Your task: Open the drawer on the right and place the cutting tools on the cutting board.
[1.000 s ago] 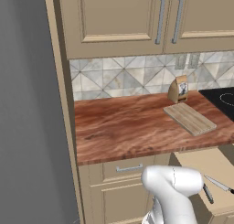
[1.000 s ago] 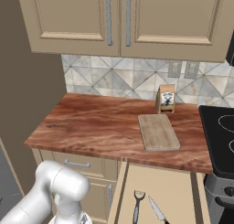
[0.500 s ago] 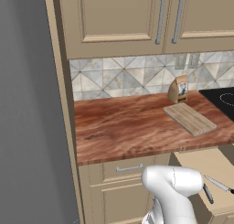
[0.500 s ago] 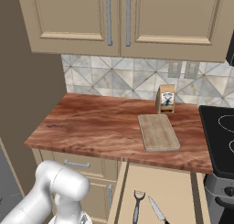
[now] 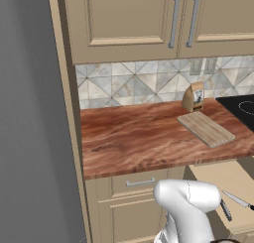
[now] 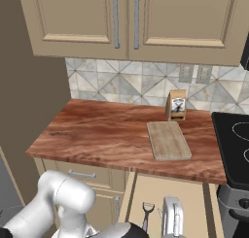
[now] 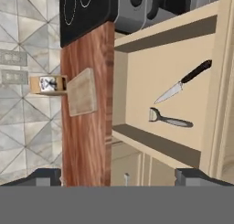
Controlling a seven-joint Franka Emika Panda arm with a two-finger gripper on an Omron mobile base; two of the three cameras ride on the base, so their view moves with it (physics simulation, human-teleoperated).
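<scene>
The drawer (image 7: 151, 81) stands pulled out below the reddish-brown surface (image 6: 107, 137), its tan floor in plain sight from the hand view. Inside it lies a knife (image 7: 183, 82) with a black handle and a thin silver blade, angled across the floor. Just beside it, close to the blade tip, sits a peeler (image 7: 168, 120) with a grey handle. From the right base view the peeler (image 6: 147, 213) shows near the front of the open drawer (image 6: 194, 195), with the white arm reaching over the drawer beside it.

Up on the surface, the cutting board (image 6: 168, 140) lies flat and bare, pale wood with lengthwise grain. A small brown paper bag (image 6: 176, 105) with a label stands upright just behind it, against the tiled wall. The black cooktop (image 6: 236, 144) sits to the board's right.

The gripper (image 7: 118, 176) hangs in front of the open drawer, its two dark fingertips (image 7: 43, 176) set wide apart at the bottom of the hand view, nothing between them. In the left base view the knife (image 5: 237, 200) shows on the drawer floor past the white arm, and the board (image 5: 205, 128) sits on the surface near the bag (image 5: 193, 96).
</scene>
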